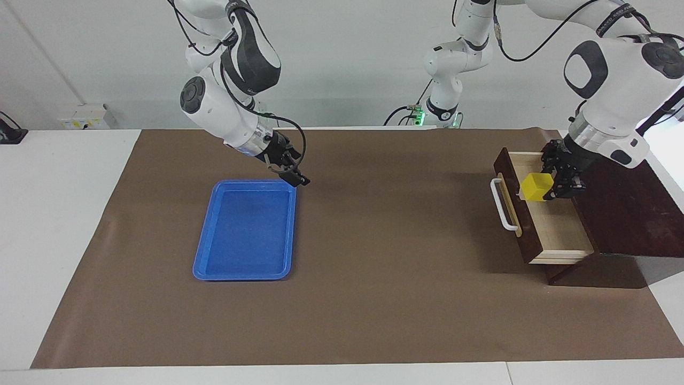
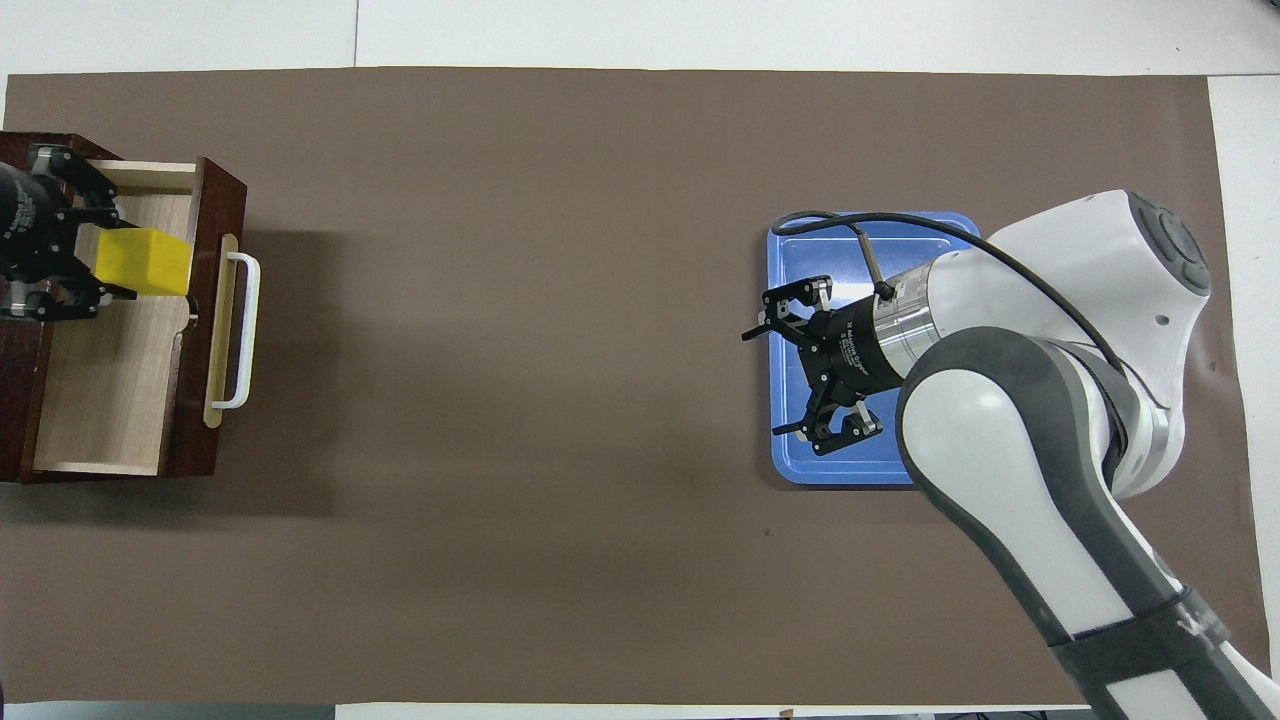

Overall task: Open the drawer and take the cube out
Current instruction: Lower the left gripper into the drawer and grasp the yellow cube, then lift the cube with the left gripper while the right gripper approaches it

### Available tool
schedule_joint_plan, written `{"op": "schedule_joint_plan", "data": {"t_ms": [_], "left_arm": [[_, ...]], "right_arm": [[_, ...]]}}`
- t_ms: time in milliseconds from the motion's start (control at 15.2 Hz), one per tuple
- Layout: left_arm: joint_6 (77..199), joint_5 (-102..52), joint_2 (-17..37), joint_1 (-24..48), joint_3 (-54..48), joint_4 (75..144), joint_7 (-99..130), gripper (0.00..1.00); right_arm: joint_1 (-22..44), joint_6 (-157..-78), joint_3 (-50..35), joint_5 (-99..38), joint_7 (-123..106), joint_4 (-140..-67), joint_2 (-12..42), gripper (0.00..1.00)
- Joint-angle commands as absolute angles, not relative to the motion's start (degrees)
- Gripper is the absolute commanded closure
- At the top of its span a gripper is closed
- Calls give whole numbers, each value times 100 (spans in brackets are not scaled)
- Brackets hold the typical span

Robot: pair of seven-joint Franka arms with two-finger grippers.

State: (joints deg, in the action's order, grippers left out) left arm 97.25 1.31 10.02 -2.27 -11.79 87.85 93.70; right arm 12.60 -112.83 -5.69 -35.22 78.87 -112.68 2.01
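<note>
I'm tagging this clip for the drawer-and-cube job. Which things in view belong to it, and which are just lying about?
Part of the job:
- drawer, pulled open
- cube, held up over the drawer
- left gripper, shut on the cube

Just there:
- blue tray toward the right arm's end
- right gripper, open, waiting over the tray's corner
- brown mat

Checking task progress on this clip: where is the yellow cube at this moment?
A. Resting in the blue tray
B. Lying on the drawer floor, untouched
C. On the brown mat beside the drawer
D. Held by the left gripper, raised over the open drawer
D: the left gripper is shut on the cube, which hangs over the pale inside of the open drawer, clear of its floor.
</note>
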Motion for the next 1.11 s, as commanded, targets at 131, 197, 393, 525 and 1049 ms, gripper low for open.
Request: {"op": "schedule_joint_plan", "data": {"t_ms": [131,197,393,525,1049], "left_arm": [[9571,290,1143,868,-1134,8578,10896,100],[9571,264,1151,1070,-1134,8578,11081,100],[9606,150,1160,1467,-1134,8596,11504,100],[9598,70,1169,1590,-1134,8596,11593,100],[9853,70,1169,1792,-1134,8806,11953,100]], "right_arm": [[1729,-11679,-562,-3656,8418,-11206,272,0],[1836,-11863,-562,-3656,8690,-11197,333,0],[2249,-12576,-562,-3665,9175,-11188,597,0],[2259,-12665,-562,-3927,9272,-11171,624,0],[2443,-12622,-562,-4826,9650,-9839,1658,0]]}}
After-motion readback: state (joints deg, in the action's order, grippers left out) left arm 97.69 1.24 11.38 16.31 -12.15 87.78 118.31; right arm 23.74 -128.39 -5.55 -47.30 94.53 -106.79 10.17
